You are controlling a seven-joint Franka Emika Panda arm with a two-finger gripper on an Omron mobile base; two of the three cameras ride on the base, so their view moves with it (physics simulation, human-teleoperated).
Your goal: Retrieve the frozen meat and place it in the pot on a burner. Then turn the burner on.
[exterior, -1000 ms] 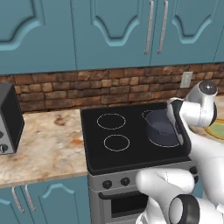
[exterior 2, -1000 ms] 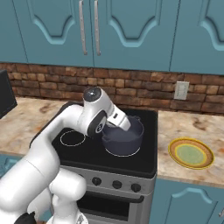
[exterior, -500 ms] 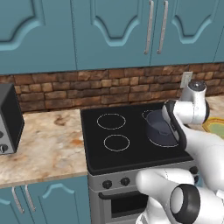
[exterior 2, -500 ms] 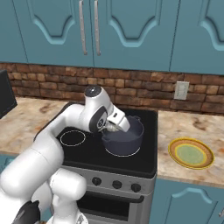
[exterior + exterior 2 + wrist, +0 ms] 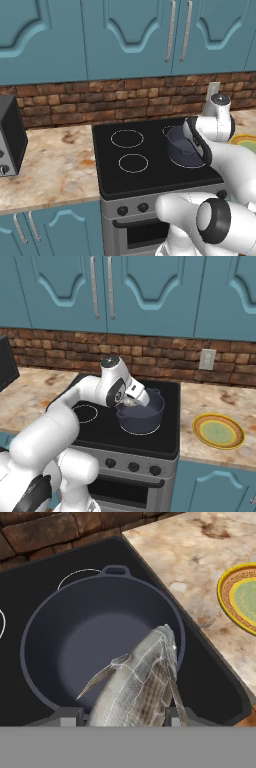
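Note:
The frozen meat is a grey, scaly fish [image 5: 142,679]. My gripper [image 5: 119,716] is shut on it, and its head points down into the pot [image 5: 35,662]. The pot is round, deep and dark blue-grey. It stands on the right front burner of the black stove [image 5: 95,431]. In the right base view my gripper [image 5: 133,401] hangs just over the pot's [image 5: 145,421] far left rim, with a pale bit of the fish at its tip. In the left base view the white hand [image 5: 202,132] covers part of the pot [image 5: 181,150].
The stove knobs [image 5: 133,467] run along its front panel below the cooktop. A yellow plate [image 5: 218,431] lies on the stone counter to the right. A dark microwave [image 5: 10,135] stands on the left counter. Two left burner rings [image 5: 133,163] are bare. The brick wall and blue cabinets are behind.
The hand has shifted slightly and tilted over the pot with the fish still in its grip. The pot and plate stay where they were.

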